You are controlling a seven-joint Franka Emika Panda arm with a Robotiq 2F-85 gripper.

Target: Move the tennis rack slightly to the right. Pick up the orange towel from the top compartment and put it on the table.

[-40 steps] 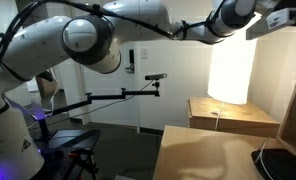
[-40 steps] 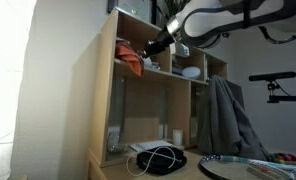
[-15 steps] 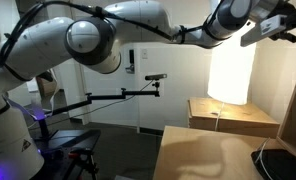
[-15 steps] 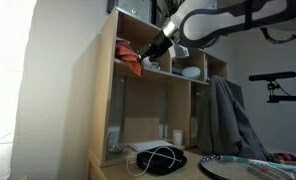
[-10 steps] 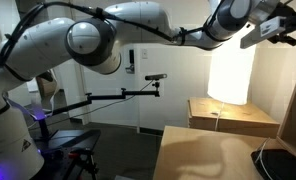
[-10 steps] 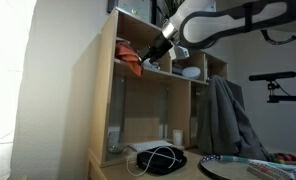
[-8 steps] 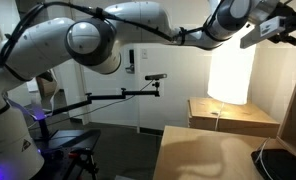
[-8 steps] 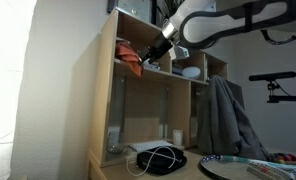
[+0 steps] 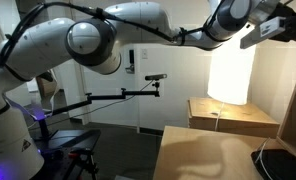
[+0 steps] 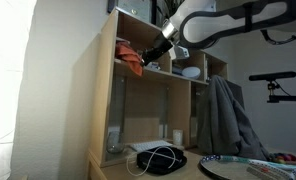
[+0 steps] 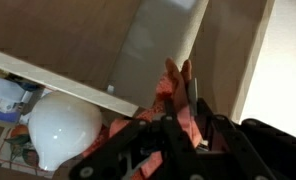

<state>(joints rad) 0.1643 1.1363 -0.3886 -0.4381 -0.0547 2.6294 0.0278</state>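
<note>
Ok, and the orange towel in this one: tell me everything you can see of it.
The rust-orange soft cloth towel lies bunched in loose folds in the end top compartment of the pale wooden shelf unit, resting on that compartment's board. It looks like limp, matte fabric. In the wrist view a raised fold stands between the fingers of the dark pincer, which reaches into the compartment. Whether the fingers pinch the fold cannot be told.
</note>
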